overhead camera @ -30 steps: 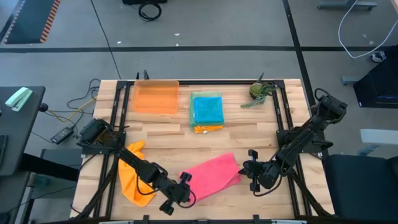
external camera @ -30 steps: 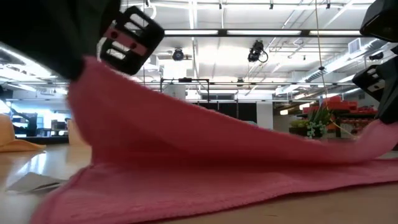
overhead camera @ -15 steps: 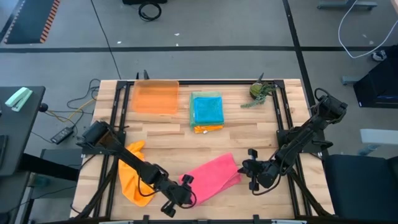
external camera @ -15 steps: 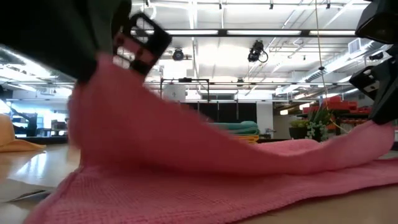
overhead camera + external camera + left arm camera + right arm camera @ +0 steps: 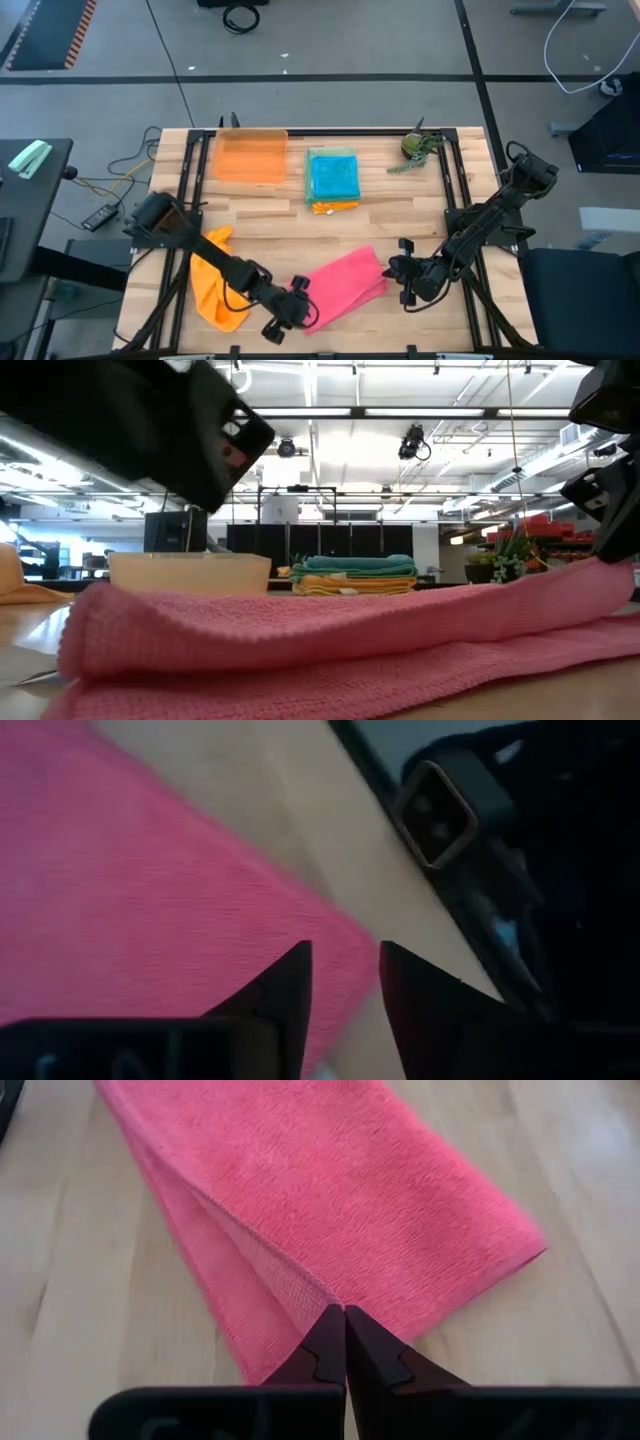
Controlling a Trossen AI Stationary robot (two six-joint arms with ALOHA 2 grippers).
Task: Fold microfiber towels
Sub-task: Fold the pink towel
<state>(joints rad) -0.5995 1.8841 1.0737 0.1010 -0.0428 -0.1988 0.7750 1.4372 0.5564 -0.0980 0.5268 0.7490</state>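
Pink towel (image 5: 330, 1210) lies folded, right end effector (image 5: 345, 1342) pinching it, left end effector (image 5: 345, 982) seemingly parted.

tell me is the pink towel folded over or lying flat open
Folded over: the pink towel shows two stacked layers meeting at a crease, with the right claw pinching their edge.

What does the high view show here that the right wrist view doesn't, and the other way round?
Only the high view shows the left gripper at the pink towel's near-left end, the crumpled orange towel, the stack of folded towels and the orange tray. Only the right wrist view shows the right gripper's fingers pinched shut on the towel's layered edge. Both show the pink towel folded over on the wooden table.
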